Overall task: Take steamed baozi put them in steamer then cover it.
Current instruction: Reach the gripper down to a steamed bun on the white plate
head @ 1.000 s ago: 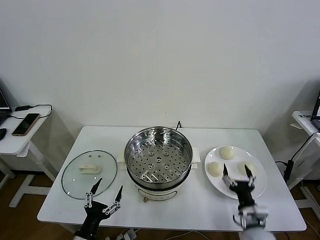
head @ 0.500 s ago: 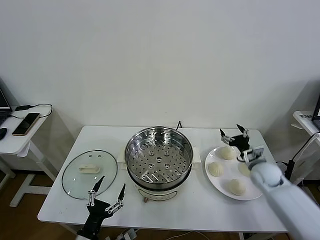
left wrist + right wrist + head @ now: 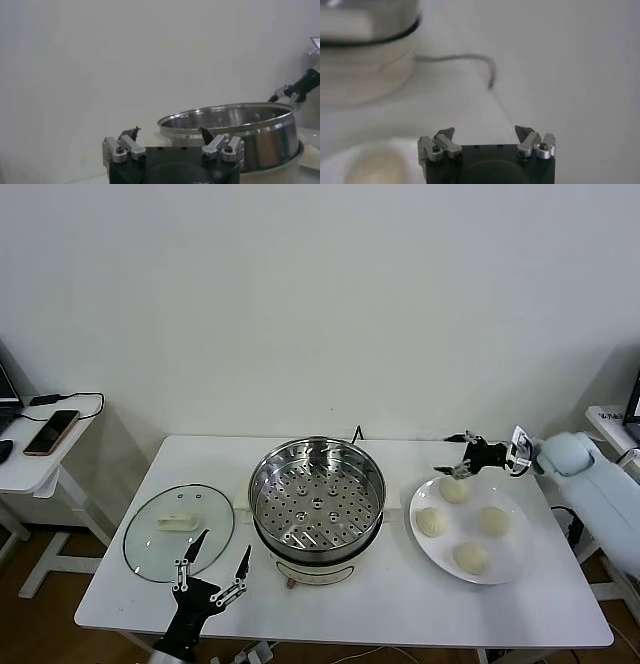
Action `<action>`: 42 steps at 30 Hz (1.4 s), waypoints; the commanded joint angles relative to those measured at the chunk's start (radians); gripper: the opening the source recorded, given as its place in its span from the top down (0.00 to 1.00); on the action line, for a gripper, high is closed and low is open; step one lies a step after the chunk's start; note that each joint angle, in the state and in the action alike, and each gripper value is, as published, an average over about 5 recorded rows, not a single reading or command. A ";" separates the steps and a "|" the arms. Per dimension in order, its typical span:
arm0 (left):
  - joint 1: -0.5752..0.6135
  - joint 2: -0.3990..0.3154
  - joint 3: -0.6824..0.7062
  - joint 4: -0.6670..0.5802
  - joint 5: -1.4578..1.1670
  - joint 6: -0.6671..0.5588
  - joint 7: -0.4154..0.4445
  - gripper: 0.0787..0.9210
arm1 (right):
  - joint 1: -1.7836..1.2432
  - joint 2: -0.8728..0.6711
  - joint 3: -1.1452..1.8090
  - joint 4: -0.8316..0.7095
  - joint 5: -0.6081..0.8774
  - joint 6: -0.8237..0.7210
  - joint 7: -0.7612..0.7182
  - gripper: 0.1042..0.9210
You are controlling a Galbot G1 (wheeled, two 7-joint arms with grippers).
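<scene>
We count four steamed baozi (image 3: pixel 454 490) on the white plate (image 3: pixel 513 551) just right of the empty steamer (image 3: pixel 316 496); they look soft and light, so we would pinch one gently across its sides. The right gripper (image 3: pixel 462 463) hovers above the bun farthest from us, jaws spread, holding nothing. The left gripper (image 3: pixel 212 574) waits released near the cover (image 3: pixel 178 530), left of the steamer; contact seems absent.

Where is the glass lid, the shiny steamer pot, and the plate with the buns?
glass lid (image 3: pixel 178 532), head view, on the clear glass beside its handle.
steamer (image 3: pixel 316 502), head view, on the perforated tray inside.
white plate (image 3: pixel 462 529), head view, on bare plate between the baozi.
</scene>
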 commanded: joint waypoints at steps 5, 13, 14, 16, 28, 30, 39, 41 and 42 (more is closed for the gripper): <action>0.002 -0.002 -0.004 0.001 0.002 -0.004 -0.005 0.12 | 0.206 0.164 -0.148 -0.241 -0.377 0.034 -0.207 0.12; 0.007 -0.007 -0.003 0.004 0.002 -0.011 -0.008 0.12 | 0.202 0.243 -0.175 -0.314 -0.437 0.044 -0.170 0.12; 0.007 -0.007 -0.003 0.005 0.002 -0.012 -0.009 0.12 | 0.199 0.249 -0.176 -0.321 -0.441 0.045 -0.165 0.12; 0.007 -0.008 -0.002 0.007 0.002 -0.014 -0.010 0.12 | 0.193 0.258 -0.173 -0.333 -0.447 0.046 -0.155 0.12; 0.004 -0.007 0.000 0.020 0.002 -0.021 -0.016 0.12 | 0.159 0.280 -0.150 -0.361 -0.499 0.063 -0.072 0.12; 0.003 -0.007 -0.001 0.022 0.002 -0.022 -0.016 0.12 | 0.156 0.282 -0.147 -0.368 -0.500 0.065 -0.057 0.13; 0.002 -0.007 -0.002 0.019 0.002 -0.023 -0.018 0.12 | 0.146 0.282 -0.140 -0.366 -0.496 0.071 -0.037 0.32; 0.002 -0.007 -0.002 0.019 0.002 -0.024 -0.019 0.12 | 0.144 0.278 -0.142 -0.356 -0.492 0.072 -0.037 0.36; 0.002 -0.008 -0.003 0.018 0.002 -0.023 -0.019 0.12 | 0.143 0.275 -0.143 -0.350 -0.490 0.072 -0.038 0.37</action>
